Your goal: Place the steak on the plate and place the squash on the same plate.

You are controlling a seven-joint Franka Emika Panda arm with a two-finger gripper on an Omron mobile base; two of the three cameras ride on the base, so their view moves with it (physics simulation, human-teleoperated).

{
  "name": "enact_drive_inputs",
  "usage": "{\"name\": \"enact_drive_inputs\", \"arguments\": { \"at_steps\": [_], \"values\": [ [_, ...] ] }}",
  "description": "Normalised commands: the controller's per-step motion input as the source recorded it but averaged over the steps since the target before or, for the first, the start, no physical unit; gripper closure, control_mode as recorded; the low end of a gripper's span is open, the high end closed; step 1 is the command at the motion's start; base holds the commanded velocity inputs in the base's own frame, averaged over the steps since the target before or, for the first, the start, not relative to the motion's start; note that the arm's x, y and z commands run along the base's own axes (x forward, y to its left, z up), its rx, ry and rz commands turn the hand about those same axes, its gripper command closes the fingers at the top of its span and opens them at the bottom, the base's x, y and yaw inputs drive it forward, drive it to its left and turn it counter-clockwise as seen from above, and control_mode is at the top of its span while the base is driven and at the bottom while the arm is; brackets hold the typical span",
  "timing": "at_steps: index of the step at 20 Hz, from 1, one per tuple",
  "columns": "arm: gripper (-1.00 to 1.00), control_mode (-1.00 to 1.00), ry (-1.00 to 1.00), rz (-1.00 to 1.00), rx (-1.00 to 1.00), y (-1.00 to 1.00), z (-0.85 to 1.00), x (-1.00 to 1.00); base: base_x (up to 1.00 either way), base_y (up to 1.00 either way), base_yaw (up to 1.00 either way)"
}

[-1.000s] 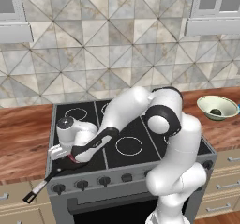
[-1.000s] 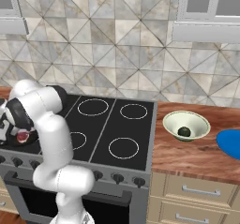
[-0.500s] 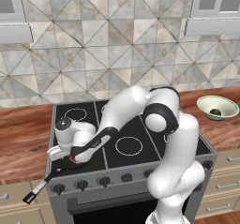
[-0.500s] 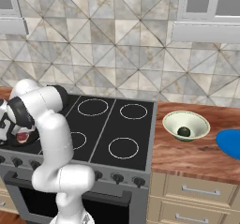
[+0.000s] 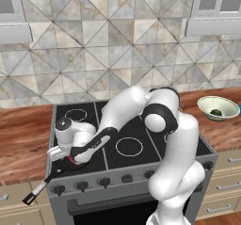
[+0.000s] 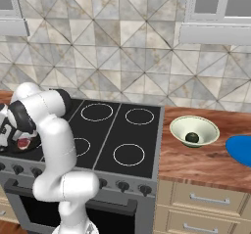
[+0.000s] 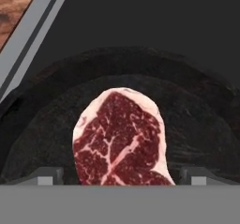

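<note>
A: Where is the steak (image 7: 121, 141) to be found?

B: It is seen lying flat in the black frying pan (image 7: 197, 124) on the front left burner of the stove (image 5: 129, 146). In the hand view it is framed between the two fingertips (image 7: 44, 175), which stand wide apart on either side of it with nothing held. The gripper (image 7: 120, 177) is spread and poised just above the meat.

A: And the rest of the task's things?

B: The squash (image 6: 191, 138) is seen in the pale bowl (image 6: 206, 125) on the wooden counter (image 6: 196, 162) to the right of the stove, and the blue plate (image 6: 240, 150) lies just beyond the bowl, at the edge of the right base view. Both are well apart from the pan.

A: How should the grasp be made well?

B: The slab is thin and flat (little height is offered to the pads), so it is judged that the hand should be lowered until the tips nearly meet the pan floor, with the meat kept centred between them. The jaws should then be closed across the narrower width, gently enough that the steak is not buckled or squeezed out. A straight lift clear of the pan rim would be advised before any swing towards the plate
</note>
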Motion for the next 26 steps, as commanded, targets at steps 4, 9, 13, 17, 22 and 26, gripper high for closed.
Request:
{"name": "enact_drive_inputs", "arguments": {
  "at_steps": [4,9,13,17,22,26],
  "values": [
    [1.0,-1.0,0.01,0.0,0.01,0.0,-0.2,0.0,0.0,0.0,0.0],
    [1.0,-1.0,0.0,0.0,0.0,0.0,-0.17,0.0,0.0,0.0,0.0],
    [1.0,-1.0,0.0,0.0,0.0,0.0,-0.13,0.0,0.0,0.0,0.0],
    [1.0,-1.0,0.01,0.0,0.0,0.0,-0.06,0.0,0.0,0.0,0.0],
    [1.0,-1.0,0.0,0.0,0.0,-0.03,0.32,-0.03,0.0,0.0,0.0],
    [1.0,-1.0,0.0,0.01,0.02,-0.08,0.98,-0.07,0.0,0.0,0.0]
  ]
}}
